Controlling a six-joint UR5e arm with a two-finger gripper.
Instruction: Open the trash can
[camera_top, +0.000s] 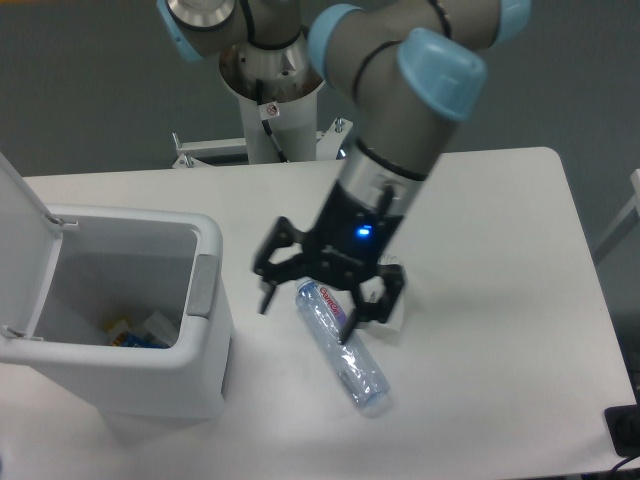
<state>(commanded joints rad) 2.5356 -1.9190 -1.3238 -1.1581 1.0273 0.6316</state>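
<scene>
The white trash can (215, 385) stands at the table's left front. Its lid (18, 215) is swung up and back on the left side, so the inside shows, with some litter at the bottom (140, 330). A grey push tab (202, 285) sits on its right rim. My gripper (305, 310) hangs over the table just right of the can, fingers spread and open, empty. Its left fingertip (266, 300) is near the can's right wall, apart from it.
A clear plastic bottle (345, 350) lies on the table under and right of my gripper. A small white packet (392, 312) lies behind the bottle, mostly hidden by my gripper. The arm's base (270, 110) stands at the table's far edge.
</scene>
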